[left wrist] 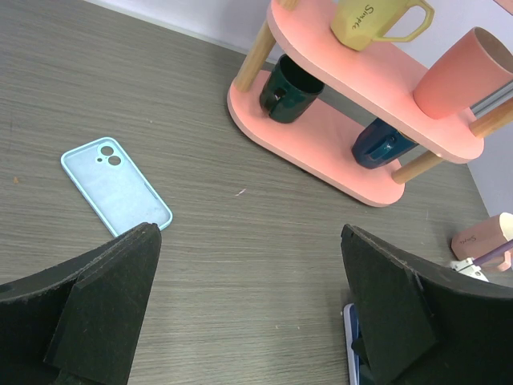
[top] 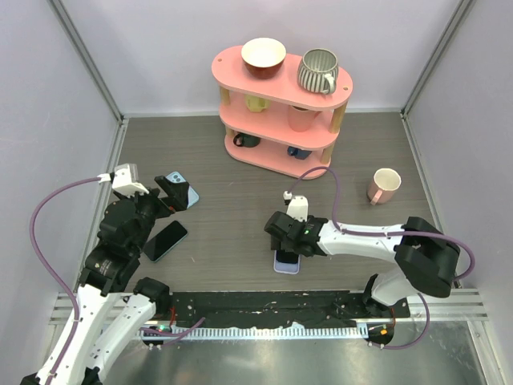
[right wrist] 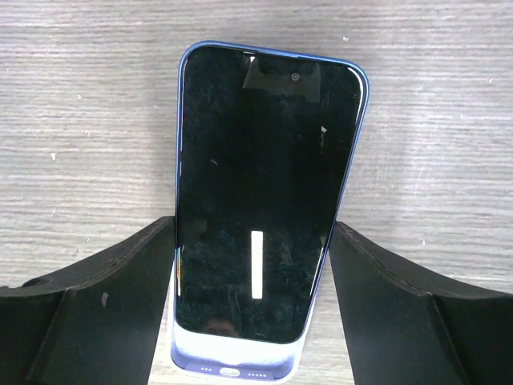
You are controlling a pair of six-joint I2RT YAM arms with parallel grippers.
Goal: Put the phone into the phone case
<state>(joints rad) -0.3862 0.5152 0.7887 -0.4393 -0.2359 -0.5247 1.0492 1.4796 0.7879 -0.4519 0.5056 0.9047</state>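
A phone (right wrist: 264, 160) with a dark screen lies face up in a lavender phone case (right wrist: 232, 365). Its top end sits inside the rim, and a strip of bare case shows below its bottom edge. My right gripper (right wrist: 252, 227) straddles the phone's lower half, with a finger against each long side. From above, that gripper (top: 286, 245) covers most of the phone, and the case (top: 286, 265) sticks out toward the arms' bases. My left gripper (left wrist: 248, 241) hangs wide open over bare table. A light blue case (left wrist: 116, 186) lies flat partly behind it, seen from above.
A second black phone (top: 164, 241) lies on the table by the left arm. A pink three-tier shelf (top: 280, 104) with mugs and a bowl stands at the back. A pink mug (top: 383, 186) stands at the right. Walls close the table in.
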